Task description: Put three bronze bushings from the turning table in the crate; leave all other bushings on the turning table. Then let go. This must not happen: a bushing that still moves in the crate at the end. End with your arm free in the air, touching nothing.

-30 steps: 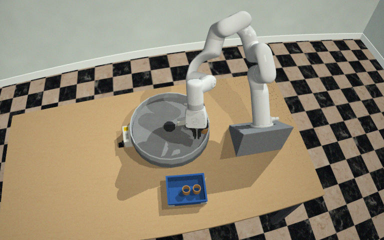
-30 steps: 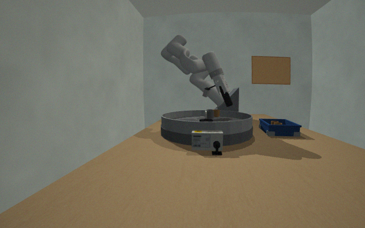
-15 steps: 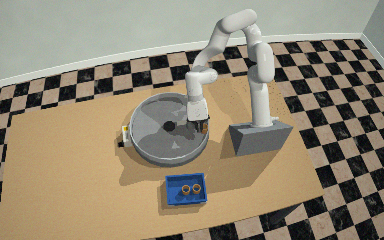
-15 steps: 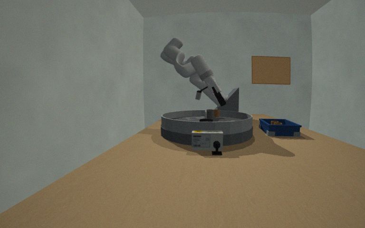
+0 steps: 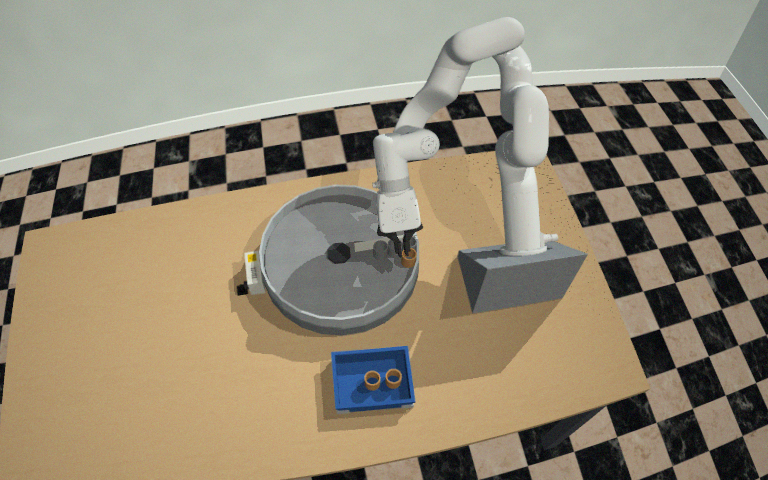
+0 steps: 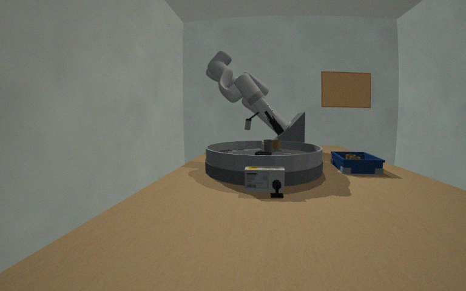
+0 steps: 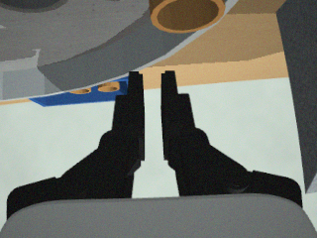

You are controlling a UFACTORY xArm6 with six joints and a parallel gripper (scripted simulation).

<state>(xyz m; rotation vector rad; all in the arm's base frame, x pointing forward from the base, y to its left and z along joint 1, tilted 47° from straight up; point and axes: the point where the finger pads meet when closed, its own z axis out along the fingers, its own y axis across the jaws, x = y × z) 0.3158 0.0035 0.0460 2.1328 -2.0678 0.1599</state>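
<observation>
One bronze bushing [image 5: 408, 260] [image 6: 276, 144] [image 7: 188, 12] stands upright on the grey turning table [image 5: 317, 325] [image 6: 240, 157] [image 7: 99, 66], close to its right rim. My gripper [image 5: 404, 249] [image 6: 280, 130] [image 7: 152, 91] hangs tilted just above that bushing, fingers nearly together with nothing between them. Grey bushings [image 5: 380, 249] [image 6: 267, 144] stand just left of the bronze one. The blue crate [image 5: 339, 390] [image 6: 357, 164] [image 7: 66, 99] in front of the turning table holds two bronze bushings [image 5: 372, 379] [image 5: 393, 377].
A black hub [image 5: 338, 253] [image 6: 263, 153] sits at the middle of the turning table. A small control box [image 5: 253, 271] [image 6: 263, 178] stands against its left side. The arm's grey base block [image 5: 521, 277] [image 6: 297, 130] stands to the right of it.
</observation>
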